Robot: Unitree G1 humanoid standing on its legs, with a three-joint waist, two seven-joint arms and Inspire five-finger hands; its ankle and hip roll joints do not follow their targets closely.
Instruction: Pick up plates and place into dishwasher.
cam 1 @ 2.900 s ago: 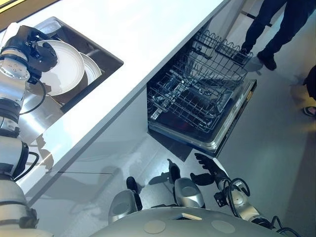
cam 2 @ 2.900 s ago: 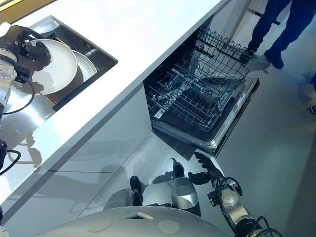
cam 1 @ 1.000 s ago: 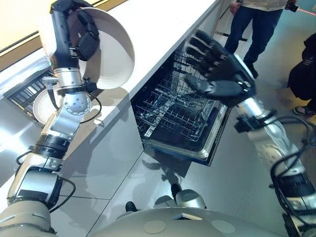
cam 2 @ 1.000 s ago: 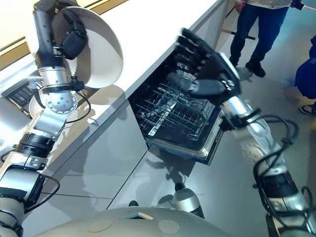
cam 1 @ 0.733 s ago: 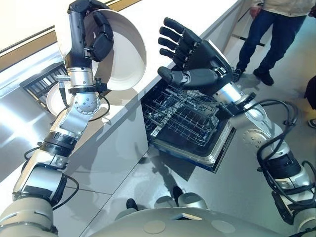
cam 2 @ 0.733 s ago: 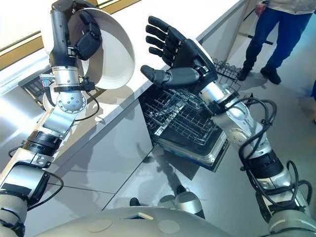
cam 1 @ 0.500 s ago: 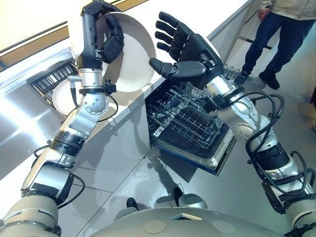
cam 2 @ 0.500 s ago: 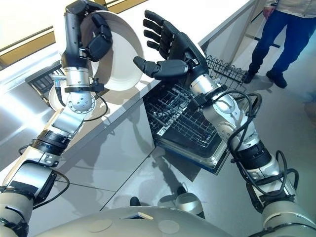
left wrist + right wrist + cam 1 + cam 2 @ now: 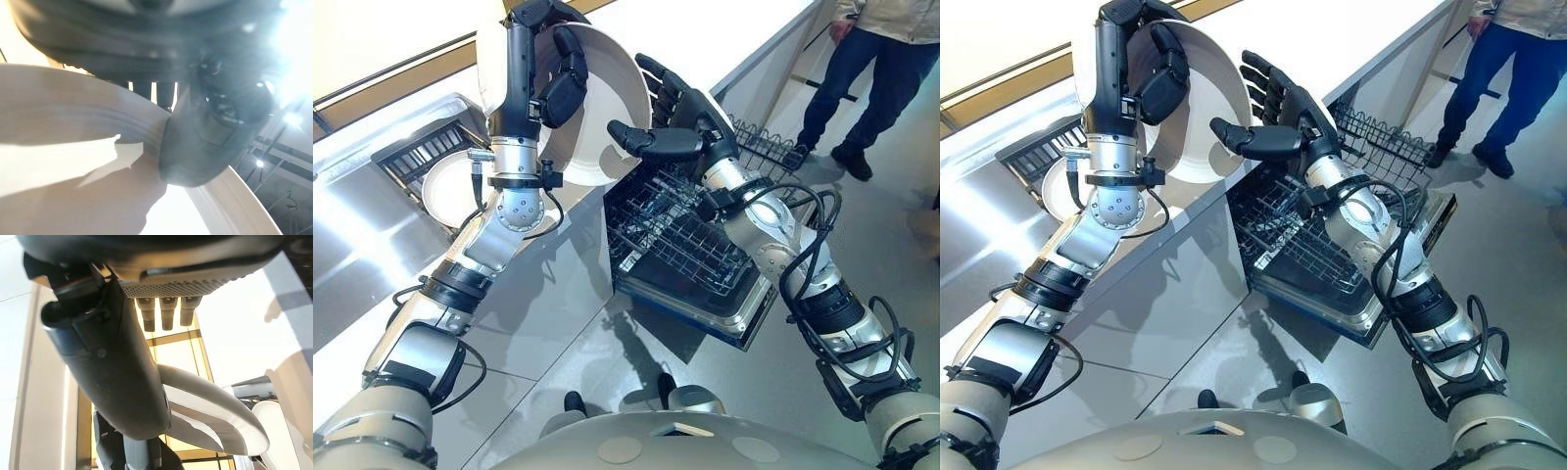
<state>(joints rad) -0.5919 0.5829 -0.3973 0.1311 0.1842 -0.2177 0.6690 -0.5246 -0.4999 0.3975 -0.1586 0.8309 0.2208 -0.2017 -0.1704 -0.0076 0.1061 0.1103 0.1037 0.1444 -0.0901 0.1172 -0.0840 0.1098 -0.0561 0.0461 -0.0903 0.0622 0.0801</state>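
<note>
My left hand [image 9: 563, 88] is raised high over the counter edge, shut on a white plate [image 9: 602, 117] that stands nearly upright; its thumb [image 9: 205, 142] presses the plate's inner face [image 9: 58, 147]. My right hand [image 9: 690, 113] is open beside it with straight fingers. Its thumb [image 9: 117, 377] reaches in front of the plate's rim [image 9: 215, 416]; I cannot tell whether it touches. Below both hands the dishwasher stands open with its lower rack [image 9: 690, 245] pulled out. A second white plate [image 9: 445, 191] lies in the sink.
The white counter [image 9: 705, 29] runs along the far side, with the steel sink [image 9: 421, 152] at its left. An upper wire rack [image 9: 764, 147] juts out above the dishwasher door [image 9: 754, 313]. A person [image 9: 871, 69] stands at the far right on the grey floor.
My left hand has lifted the plate out of the sink and carried it right, toward the dishwasher. My right hand has risen from the floor side and closed in on the plate's rim.
</note>
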